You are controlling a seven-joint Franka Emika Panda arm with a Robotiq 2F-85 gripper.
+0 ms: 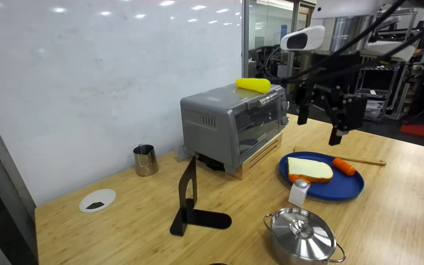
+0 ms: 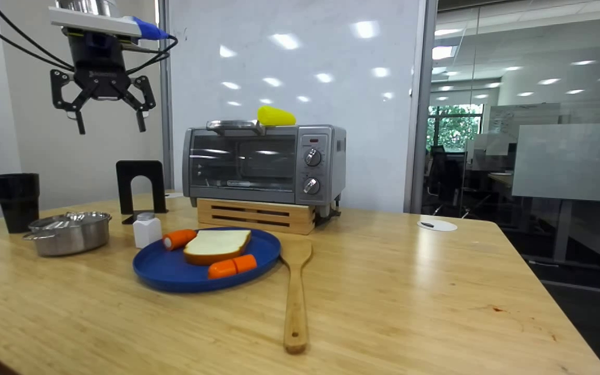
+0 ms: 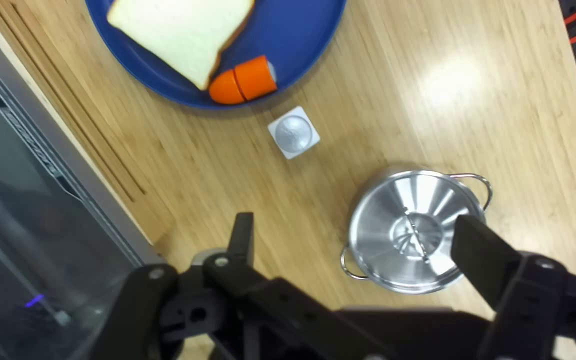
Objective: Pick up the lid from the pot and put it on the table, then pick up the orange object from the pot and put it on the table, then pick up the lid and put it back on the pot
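Note:
The steel lid (image 1: 289, 228) rests on the pot (image 2: 78, 238), covering it. In the wrist view the lid (image 3: 378, 235) lies beyond the fingertips, its knob upright in the centre. Whatever the pot holds is hidden, so an orange object inside cannot be seen. Orange carrot-like pieces (image 2: 232, 266) lie on the blue plate, on either side of the bread. My gripper (image 2: 112, 128) hangs high above the table (image 2: 409, 302), jaws wide apart and nothing between them. In the wrist view the right fingertip of the gripper (image 3: 353, 227) overlaps the lid's edge, well above it.
A white shaker (image 3: 293, 133) stands between the pot and the blue plate (image 1: 341, 189). Nearby are the toaster oven (image 2: 248, 166) with a yellow item (image 2: 276, 116) on top, a black bookend (image 1: 188, 206), a black cup (image 2: 16, 203), a metal pitcher (image 1: 146, 162) and a wooden spatula (image 2: 296, 302).

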